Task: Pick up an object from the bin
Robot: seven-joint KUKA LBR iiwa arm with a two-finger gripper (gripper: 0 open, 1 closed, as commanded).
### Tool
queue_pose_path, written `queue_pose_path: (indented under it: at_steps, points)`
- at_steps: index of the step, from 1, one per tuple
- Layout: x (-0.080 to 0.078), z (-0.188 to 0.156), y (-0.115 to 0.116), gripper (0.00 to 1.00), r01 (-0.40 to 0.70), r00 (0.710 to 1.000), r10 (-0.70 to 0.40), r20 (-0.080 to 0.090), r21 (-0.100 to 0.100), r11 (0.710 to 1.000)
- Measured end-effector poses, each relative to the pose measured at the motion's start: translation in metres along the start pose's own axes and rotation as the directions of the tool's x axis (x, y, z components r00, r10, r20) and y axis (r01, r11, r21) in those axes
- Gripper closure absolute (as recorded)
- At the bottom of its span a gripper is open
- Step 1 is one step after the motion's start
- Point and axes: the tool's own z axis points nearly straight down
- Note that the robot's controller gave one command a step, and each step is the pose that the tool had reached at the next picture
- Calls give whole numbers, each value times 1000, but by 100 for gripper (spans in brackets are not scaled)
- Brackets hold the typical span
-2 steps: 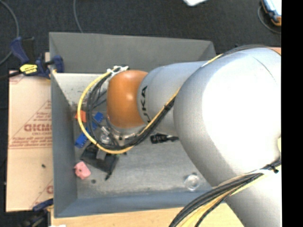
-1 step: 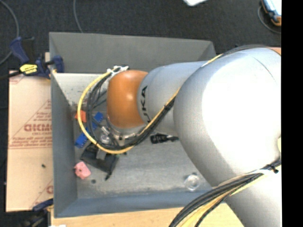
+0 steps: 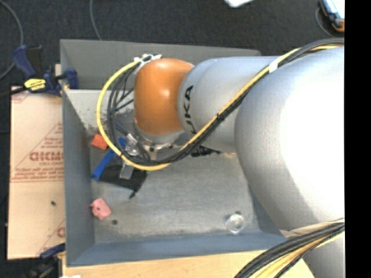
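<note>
The tool (image 3: 130, 177), dark and blocky under the smooth orange wrist cover (image 3: 159, 100), sits low in the grey metal bin (image 3: 174, 213); clenched or released, I cannot tell. Just left of it lies a slim blue plastic bar (image 3: 103, 165), with an orange block (image 3: 98, 142) beyond. A pink lump (image 3: 100, 208) lies below-left, apart.

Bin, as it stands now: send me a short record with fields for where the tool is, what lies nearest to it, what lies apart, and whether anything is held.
tool: low over the view's left part of the bin, under the orange wrist cover
nearest things: blue bar just left of it; orange piece by the left wall
lying apart: pink block near the front left corner; clear round piece at the front right
held: cannot tell; a dark shape under the wrist hides it
</note>
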Motion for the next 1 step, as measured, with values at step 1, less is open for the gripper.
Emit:
queue_pose_path:
  at_steps: [1]
  points:
    - [10,35,-9,100,-35,999,35,-8,5,999]
